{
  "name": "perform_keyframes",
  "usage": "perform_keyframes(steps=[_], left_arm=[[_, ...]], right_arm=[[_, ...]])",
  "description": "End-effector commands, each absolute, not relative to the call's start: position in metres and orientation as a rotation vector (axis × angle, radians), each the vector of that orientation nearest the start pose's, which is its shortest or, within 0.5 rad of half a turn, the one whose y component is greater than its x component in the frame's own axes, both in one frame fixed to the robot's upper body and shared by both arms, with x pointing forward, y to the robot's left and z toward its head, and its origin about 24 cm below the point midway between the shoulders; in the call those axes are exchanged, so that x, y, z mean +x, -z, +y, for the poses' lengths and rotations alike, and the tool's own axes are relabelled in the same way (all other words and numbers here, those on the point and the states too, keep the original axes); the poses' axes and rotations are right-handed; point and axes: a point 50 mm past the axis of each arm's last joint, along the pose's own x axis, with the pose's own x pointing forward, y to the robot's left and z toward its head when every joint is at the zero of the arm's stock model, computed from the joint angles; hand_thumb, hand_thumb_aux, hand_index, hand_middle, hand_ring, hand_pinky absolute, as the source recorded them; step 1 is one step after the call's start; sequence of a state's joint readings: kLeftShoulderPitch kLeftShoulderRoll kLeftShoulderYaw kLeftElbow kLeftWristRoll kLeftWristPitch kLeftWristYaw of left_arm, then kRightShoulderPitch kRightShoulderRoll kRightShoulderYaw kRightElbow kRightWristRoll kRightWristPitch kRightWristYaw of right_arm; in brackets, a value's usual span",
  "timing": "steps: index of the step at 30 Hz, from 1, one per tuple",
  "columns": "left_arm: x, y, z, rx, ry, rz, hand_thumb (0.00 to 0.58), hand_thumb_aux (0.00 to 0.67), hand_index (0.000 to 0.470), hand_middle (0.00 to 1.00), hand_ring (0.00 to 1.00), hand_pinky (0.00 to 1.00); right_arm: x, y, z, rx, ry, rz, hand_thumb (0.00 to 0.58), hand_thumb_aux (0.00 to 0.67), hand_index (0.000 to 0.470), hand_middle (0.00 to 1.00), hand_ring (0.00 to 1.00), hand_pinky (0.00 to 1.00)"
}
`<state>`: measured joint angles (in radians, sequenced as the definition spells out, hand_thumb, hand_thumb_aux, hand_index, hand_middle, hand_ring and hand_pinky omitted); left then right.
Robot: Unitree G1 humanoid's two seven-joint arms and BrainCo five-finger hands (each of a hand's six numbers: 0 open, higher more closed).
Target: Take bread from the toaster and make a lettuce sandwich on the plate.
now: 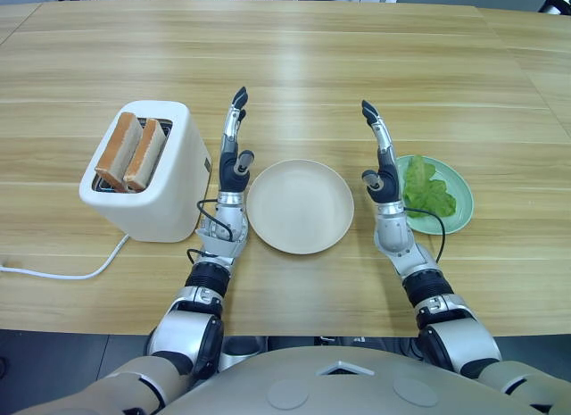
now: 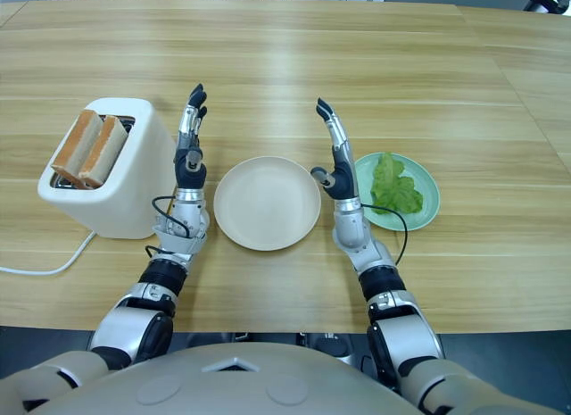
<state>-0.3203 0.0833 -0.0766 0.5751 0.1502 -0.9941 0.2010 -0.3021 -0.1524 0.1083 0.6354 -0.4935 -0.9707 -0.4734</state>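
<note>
Two slices of bread [image 1: 131,152] are held upright in one white toaster [image 1: 161,205] toward the near left corner of the tabletop [image 1: 312,58]; their lower halves are hidden in the slots. One white cable [image 1: 53,274] is cut off at the picture's left edge. The toaster's right face is shown more fully in the left eye view. The left hand [image 1: 232,165] is held just beside the toaster, fingers straight, grasping nothing. One beige plate [image 1: 300,228] lies near the near edge, between the hands. The right hand [image 1: 382,165] is likewise outstretched and empty. One green plate [image 1: 451,221], its left rim covered by that hand, carries one lettuce leaf [image 1: 426,190].
</note>
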Motion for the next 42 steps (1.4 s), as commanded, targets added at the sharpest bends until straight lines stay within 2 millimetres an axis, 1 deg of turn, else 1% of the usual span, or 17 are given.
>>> perform_keyframes(steps=[1, 4, 6, 10, 13, 15, 16, 19, 20, 21, 24, 27, 30, 32, 36, 39, 42], left_arm=[[0.267, -0.123, 0.139, -0.078, 0.236, -0.835, 0.0, 0.0, 0.0, 0.0, 0.0, 0.0], [0.245, -0.162, 0.16, -0.339, 0.431, -0.901, 0.0, 0.0, 0.0, 0.0, 0.0, 0.0], [0.233, -0.184, 0.18, -0.451, 0.519, -0.946, 0.0, 0.0, 0.0, 0.0, 0.0, 0.0], [0.218, -0.217, 0.225, -0.641, 0.561, -1.061, 0.0, 0.0, 0.0, 0.0, 0.0, 0.0], [0.201, -0.234, 0.265, -0.673, 0.512, -1.195, 0.0, 0.0, 0.0, 0.0, 0.0, 0.0], [0.186, -0.24, 0.286, -0.574, 0.446, -1.266, 0.0, 0.0, 0.0, 0.0, 0.0, 0.0], [0.181, -0.241, 0.292, -0.497, 0.41, -1.277, 0.0, 0.0, 0.0, 0.0, 0.0, 0.0], [0.175, -0.242, 0.303, -0.148, 0.234, -1.231, 0.0, 0.0, 0.0, 0.0, 0.0, 0.0], [0.176, -0.241, 0.305, -0.006, 0.165, -1.2, 0.0, 0.0, 0.0, 0.0, 0.0, 0.0], [0.181, -0.238, 0.307, 0.205, 0.073, -1.143, 0.0, 0.0, 0.0, 0.0, 0.0, 0.0], [0.201, -0.224, 0.314, 0.733, -0.096, -0.927, 0.0, 0.0, 0.0, 0.0, 0.0, 0.0], [0.214, -0.208, 0.324, 1.034, -0.127, -0.744, 0.0, 0.0, 0.0, 0.0, 0.0, 0.0], [0.219, -0.199, 0.335, 1.173, -0.148, -0.618, 0.0, 0.0, 0.0, 0.0, 0.0, 0.0], [0.225, -0.192, 0.341, 1.205, -0.157, -0.519, 0.0, 0.0, 0.0, 0.0, 0.0, 0.0], [0.232, -0.176, 0.337, 1.16, -0.053, -0.398, 0.0, 0.0, 0.0, 0.0, 0.0, 0.0], [0.233, -0.175, 0.336, 1.132, -0.028, -0.359, 0.0, 0.0, 0.0, 0.0, 0.0, 0.0], [0.236, -0.175, 0.346, 1.169, -0.071, -0.279, 0.0, 0.0, 0.0, 0.0, 0.0, 0.0]], right_arm=[[0.271, -0.061, -0.128, -0.359, -0.051, -0.715, 0.0, 0.0, 0.0, 0.0, 0.0, 0.0], [0.271, -0.059, -0.125, -0.358, -0.056, -0.708, 0.0, 0.0, 0.0, 0.0, 0.0, 0.0], [0.271, -0.059, -0.124, -0.355, -0.061, -0.706, 0.0, 0.0, 0.0, 0.0, 0.0, 0.0], [0.271, -0.06, -0.122, -0.354, -0.066, -0.706, 0.0, 0.0, 0.0, 0.0, 0.0, 0.0], [0.271, -0.06, -0.122, -0.355, -0.068, -0.706, 0.0, 0.0, 0.0, 0.0, 0.0, 0.0], [0.27, -0.06, -0.122, -0.354, -0.069, -0.706, 0.0, 0.0, 0.0, 0.0, 0.0, 0.0], [0.27, -0.06, -0.122, -0.353, -0.069, -0.706, 0.0, 0.0, 0.0, 0.0, 0.0, 0.0], [0.269, -0.059, -0.123, -0.353, -0.072, -0.704, 0.0, 0.0, 0.0, 0.0, 0.0, 0.0], [0.268, -0.059, -0.123, -0.354, -0.071, -0.703, 0.0, 0.0, 0.0, 0.0, 0.0, 0.0], [0.268, -0.059, -0.124, -0.356, -0.069, -0.7, 0.0, 0.0, 0.0, 0.0, 0.0, 0.0], [0.267, -0.057, -0.126, -0.358, -0.062, -0.693, 0.0, 0.0, 0.0, 0.0, 0.0, 0.0], [0.266, -0.057, -0.124, -0.356, -0.061, -0.688, 0.0, 0.0, 0.0, 0.0, 0.0, 0.0], [0.265, -0.056, -0.122, -0.353, -0.065, -0.684, 0.0, 0.0, 0.0, 0.0, 0.0, 0.0], [0.265, -0.055, -0.122, -0.353, -0.067, -0.682, 0.0, 0.0, 0.0, 0.0, 0.0, 0.0], [0.264, -0.055, -0.122, -0.355, -0.066, -0.681, 0.0, 0.0, 0.0, 0.0, 0.0, 0.0], [0.263, -0.055, -0.122, -0.354, -0.065, -0.678, 0.0, 0.0, 0.0, 0.0, 0.0, 0.0], [0.262, -0.054, -0.122, -0.355, -0.065, -0.675, 0.0, 0.0, 0.0, 0.0, 0.0, 0.0]])
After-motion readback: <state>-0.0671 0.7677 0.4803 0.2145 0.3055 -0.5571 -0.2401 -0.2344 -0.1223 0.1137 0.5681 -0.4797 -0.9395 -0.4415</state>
